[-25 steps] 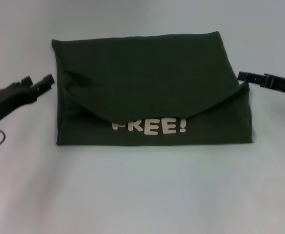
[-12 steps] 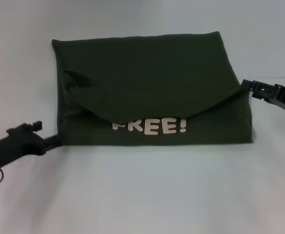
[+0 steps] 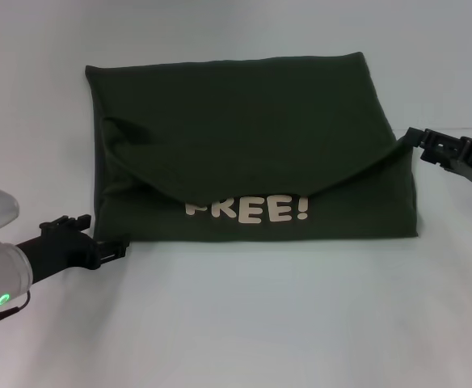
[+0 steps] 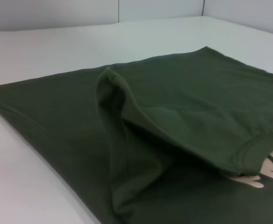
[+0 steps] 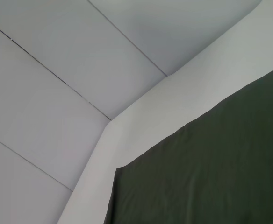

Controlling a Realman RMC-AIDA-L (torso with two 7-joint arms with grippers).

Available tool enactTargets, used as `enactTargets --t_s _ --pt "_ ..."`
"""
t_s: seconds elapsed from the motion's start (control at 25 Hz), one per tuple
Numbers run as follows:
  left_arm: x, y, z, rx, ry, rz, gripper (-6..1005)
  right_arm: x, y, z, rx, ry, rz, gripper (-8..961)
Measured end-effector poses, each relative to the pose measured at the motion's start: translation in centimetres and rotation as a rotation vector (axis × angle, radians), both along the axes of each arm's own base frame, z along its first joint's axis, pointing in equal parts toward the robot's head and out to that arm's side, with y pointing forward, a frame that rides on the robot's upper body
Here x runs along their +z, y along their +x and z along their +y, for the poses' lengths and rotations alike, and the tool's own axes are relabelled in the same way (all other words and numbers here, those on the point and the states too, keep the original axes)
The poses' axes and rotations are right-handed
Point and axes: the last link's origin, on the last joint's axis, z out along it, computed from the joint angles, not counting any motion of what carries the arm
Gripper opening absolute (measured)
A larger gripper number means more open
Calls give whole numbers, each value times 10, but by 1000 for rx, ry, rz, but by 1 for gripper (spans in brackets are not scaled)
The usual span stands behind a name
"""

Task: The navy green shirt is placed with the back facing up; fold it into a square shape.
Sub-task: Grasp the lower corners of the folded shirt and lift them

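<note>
The navy green shirt [image 3: 244, 121] lies folded into a wide rectangle in the middle of the white table. Its upper layer is folded toward me in a curved flap that partly covers the cream "FREE!" lettering [image 3: 248, 208]. My left gripper [image 3: 115, 246] is low at the shirt's near left corner, right against the cloth. My right gripper [image 3: 414, 139] is at the shirt's right edge, about halfway up, well above the fold. The left wrist view shows the shirt [image 4: 174, 107] close up, with the flap's hem and a crease. The right wrist view shows mostly the pale wall and the table, with a flat stretch of the shirt [image 5: 220, 163] at the lower right.
The white table [image 3: 236, 323] stretches around the shirt on all sides. A pale panelled wall [image 5: 80, 70] stands behind the table's far edge. No other objects are in view.
My left arm has swung from beside the shirt's left edge down to its near left corner. My right gripper has drifted slightly lower and to the right along the right edge. The shirt has not moved.
</note>
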Motion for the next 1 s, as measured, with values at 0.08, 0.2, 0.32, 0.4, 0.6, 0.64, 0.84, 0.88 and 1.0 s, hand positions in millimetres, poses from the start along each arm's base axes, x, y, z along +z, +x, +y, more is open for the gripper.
enactTargets --t_s 0.08,0.2,0.32,0.4,0.6,0.64,0.84,0.88,1.0 --pt "-2 0 1 6 -1 6 836 -1 0 1 -6 2 -2 757" --pt "-6 0 4 23 3 15 834 -1 2 1 -15 7 -7 757" --pt "-9 1 6 34 1 18 834 -1 3 1 -20 8 -10 757" --pt "-11 2 7 31 -6 18 834 -2 3 1 -21 7 -10 757" --pt "-15 5 7 17 -25 27 835 -2 3 0 -23 8 -7 758" --pt "-16 6 7 15 -27 28 835 -2 4 0 -23 8 -7 758" --pt "-16 7 7 8 -34 27 835 -2 4 1 -27 11 -9 758" --pt "-16 7 7 8 -34 27 834 -2 5 1 -28 11 -10 758" --pt "-16 8 7 4 -32 29 832 -2 6 0 -32 12 -12 758"
